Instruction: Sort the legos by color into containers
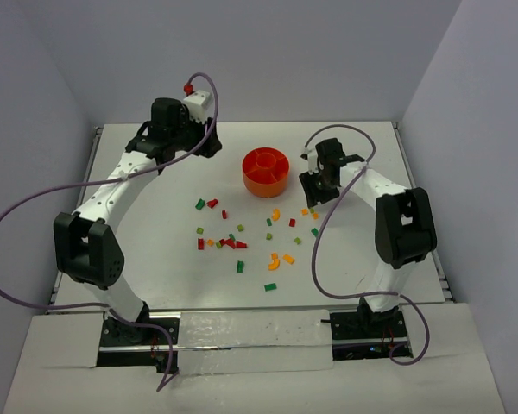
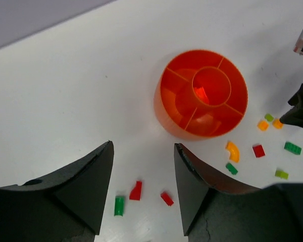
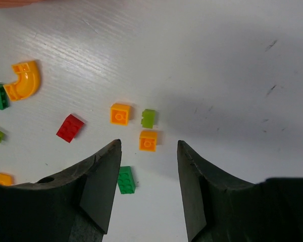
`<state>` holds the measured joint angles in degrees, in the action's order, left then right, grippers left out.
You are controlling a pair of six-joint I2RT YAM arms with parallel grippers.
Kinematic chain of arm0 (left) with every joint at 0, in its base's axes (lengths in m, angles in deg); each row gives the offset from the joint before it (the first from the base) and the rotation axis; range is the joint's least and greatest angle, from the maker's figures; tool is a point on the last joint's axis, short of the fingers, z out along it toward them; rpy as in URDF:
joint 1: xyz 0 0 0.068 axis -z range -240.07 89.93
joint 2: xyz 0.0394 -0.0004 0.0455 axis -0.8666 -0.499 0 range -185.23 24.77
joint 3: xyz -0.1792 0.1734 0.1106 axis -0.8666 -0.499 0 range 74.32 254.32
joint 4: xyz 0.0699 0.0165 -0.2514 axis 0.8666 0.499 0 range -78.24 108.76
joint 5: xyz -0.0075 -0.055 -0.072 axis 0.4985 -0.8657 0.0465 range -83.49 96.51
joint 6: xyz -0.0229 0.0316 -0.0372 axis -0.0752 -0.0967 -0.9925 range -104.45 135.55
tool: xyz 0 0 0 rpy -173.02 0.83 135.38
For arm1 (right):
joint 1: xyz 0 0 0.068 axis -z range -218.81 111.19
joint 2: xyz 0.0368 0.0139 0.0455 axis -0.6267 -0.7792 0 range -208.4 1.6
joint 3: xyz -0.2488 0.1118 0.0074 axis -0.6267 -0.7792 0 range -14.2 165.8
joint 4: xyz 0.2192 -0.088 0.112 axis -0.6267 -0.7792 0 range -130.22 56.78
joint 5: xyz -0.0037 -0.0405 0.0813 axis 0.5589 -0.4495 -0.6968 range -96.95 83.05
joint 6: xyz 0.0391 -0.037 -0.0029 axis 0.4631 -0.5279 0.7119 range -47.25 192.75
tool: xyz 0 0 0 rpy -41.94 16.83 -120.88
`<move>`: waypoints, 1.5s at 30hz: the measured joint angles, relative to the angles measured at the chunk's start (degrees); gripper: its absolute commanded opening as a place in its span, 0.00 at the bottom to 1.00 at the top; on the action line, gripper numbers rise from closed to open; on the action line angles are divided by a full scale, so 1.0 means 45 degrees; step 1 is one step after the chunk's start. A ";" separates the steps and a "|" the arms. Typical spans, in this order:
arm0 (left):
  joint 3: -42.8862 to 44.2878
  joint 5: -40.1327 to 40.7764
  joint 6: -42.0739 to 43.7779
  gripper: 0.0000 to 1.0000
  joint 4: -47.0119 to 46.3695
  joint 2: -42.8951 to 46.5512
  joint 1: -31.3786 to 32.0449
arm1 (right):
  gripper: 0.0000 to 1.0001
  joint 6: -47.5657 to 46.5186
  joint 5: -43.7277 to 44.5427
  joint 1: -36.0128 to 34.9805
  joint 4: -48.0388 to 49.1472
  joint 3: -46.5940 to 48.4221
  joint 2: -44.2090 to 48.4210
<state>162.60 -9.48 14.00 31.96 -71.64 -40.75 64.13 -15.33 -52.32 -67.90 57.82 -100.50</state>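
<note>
The orange bowl (image 1: pixel 261 185) with inner compartments stands at the table's middle back. In the left wrist view the bowl (image 2: pixel 164 113) has a red piece (image 2: pixel 200 94) in its central cup. Legos in red, green, orange and yellow lie scattered in front of it, such as a red cluster (image 1: pixel 233 243). My left gripper (image 1: pixel 210 147) hovers left of the bowl, open and holding nothing (image 2: pixel 144 189). Under its gap lie a red brick (image 2: pixel 136 190) and a green one (image 2: pixel 119 205). My right gripper (image 1: pixel 315 195) is open (image 3: pixel 147 186) low over the table. An orange brick (image 3: pixel 148 140) lies just ahead of its gap.
Near the right gripper lie a second orange brick (image 3: pixel 120 114), a lime brick (image 3: pixel 148 118), a green brick (image 3: pixel 125 180), a red brick (image 3: pixel 70 127) and a curved orange piece (image 3: pixel 24 80). Grey walls enclose the table (image 1: pixel 155 164) at the back and sides.
</note>
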 measured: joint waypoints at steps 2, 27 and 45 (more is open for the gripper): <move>-0.0372 -0.0276 -0.0116 0.62 0.0207 0.0023 -0.0074 | 0.56 0.0000 0.0086 -0.0055 -0.0037 -0.0101 -0.0212; -0.1195 -0.1005 -0.0325 0.62 0.0590 0.0149 -0.0665 | 0.16 -0.0063 0.0368 -0.0314 -0.0093 -0.0508 -0.1139; -0.2738 -0.1968 -0.0207 0.62 0.0530 0.0253 -0.1194 | 0.01 0.0425 -0.1225 -0.0360 -0.0241 0.3891 -0.0208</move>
<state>150.28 -18.33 13.07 34.34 -70.50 -46.12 66.04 -20.84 -53.94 -68.99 75.33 -101.43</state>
